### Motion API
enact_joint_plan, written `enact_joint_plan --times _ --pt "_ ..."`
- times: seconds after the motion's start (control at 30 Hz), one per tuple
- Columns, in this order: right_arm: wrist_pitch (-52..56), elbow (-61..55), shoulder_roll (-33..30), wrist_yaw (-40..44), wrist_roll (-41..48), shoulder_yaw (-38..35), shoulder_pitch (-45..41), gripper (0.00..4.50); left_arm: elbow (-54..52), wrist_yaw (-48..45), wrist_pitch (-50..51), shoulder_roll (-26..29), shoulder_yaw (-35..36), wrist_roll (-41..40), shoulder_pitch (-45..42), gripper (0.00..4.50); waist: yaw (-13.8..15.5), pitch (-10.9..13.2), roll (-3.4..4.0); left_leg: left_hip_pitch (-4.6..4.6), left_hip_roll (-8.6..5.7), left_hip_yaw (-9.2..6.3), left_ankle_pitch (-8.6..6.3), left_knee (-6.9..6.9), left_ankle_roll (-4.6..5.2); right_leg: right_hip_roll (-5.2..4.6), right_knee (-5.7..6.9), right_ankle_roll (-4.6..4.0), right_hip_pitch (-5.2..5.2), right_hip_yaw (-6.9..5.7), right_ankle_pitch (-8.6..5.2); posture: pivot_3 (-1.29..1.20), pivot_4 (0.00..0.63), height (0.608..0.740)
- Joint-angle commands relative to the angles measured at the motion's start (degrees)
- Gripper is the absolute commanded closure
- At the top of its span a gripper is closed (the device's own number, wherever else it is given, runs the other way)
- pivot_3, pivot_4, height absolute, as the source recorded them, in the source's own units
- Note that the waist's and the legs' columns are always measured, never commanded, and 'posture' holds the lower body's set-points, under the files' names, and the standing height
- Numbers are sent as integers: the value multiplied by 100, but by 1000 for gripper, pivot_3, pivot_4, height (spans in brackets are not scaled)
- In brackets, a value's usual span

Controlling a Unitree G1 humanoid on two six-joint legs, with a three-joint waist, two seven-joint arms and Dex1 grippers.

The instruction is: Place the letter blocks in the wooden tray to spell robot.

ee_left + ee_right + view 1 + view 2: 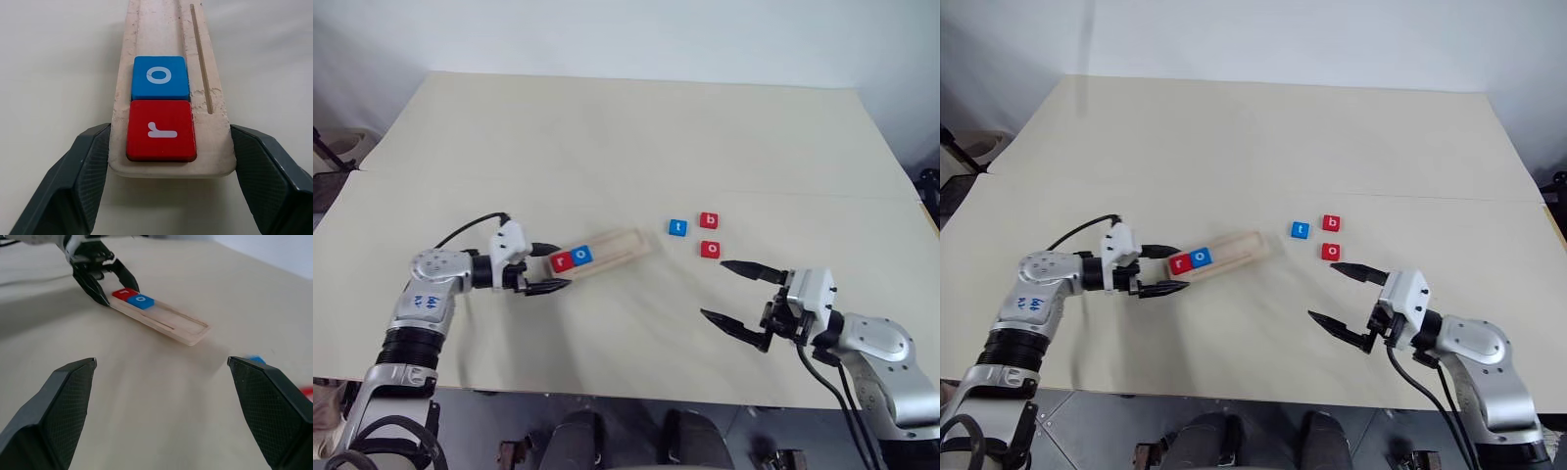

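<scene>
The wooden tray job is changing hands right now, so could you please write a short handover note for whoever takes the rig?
Left gripper: fingers either side of the wooden tray at its r end, against its edges.
Right gripper: open, empty, hovering near the loose blocks.
Done: red r block and blue o block sit side by side in the tray.
Left: red b block, red o block and blue t block lie on the table, to the right of the tray. Place b, o, t in that order.
</scene>
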Motion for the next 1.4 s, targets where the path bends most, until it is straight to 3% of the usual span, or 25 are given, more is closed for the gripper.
enact_joint_plan --times 0.03,0.17,0.43,0.6,0.7,0.93,1.13,1.27,1.4 --pt "4 -378 -172 -55 182 -582 444 0 -274 -146 73 -230 -390 167 -273 1110 11 0 0 0 -1 2 0 0 0 0 0 0 -1 2 0 0 150 740" --pt "59 -685 -198 -156 271 -1276 1309 0 41 -307 -53 -712 -971 504 -738 1110 63 0 -2 -7 -3 1 -4 13 6 0 -1 0 1 1 0 0 150 740" --pt "95 -1081 43 -506 264 -1668 2113 0 1255 -84 -304 -1388 -1291 979 -1492 1110 15 -2 -5 -4 2 5 -7 26 11 2 7 -2 -1 9 -1 0 150 740" --pt "92 -1227 173 -621 297 -1786 2414 0 1469 -260 -386 -1421 -1264 999 -1535 1110 24 -3 -7 -7 2 1 -13 41 17 2 5 -1 3 11 0 0 150 740" --pt "36 -1204 227 -621 289 -1845 2573 0 1468 -306 -213 -1414 -1197 938 -1511 108 24 -4 -7 -6 3 0 -13 41 17 2 7 -2 3 12 0 0 150 740" --pt "41 -1174 308 -690 347 -1889 2563 0 1253 -541 -513 -1243 -845 614 -1325 24 5 -3 -7 -6 4 -5 -13 43 18 2 11 -2 -1 17 0 0 150 740" --pt "1058 -1078 212 -1522 680 -1712 1555 0 890 -868 -940 -627 245 -326 -667 24 -90 -4 -7 6 11 -21 -14 40 17 3 23 -4 -10 35 -1 0 150 740" --pt "2209 -1065 61 -2287 623 -1166 536 0 492 -692 -1187 -231 1030 -772 43 24 -108 -4 -7 4 14 -23 -16 46 17 1 23 -4 -9 38 -1 0 150 740" --pt "2950 -892 75 -2806 438 -650 -395 0 -269 -470 -708 -54 1436 -1167 774 24 -124 -4 -6 3 20 -25 -18 46 16 0 25 -4 -10 38 -1 0 150 740"
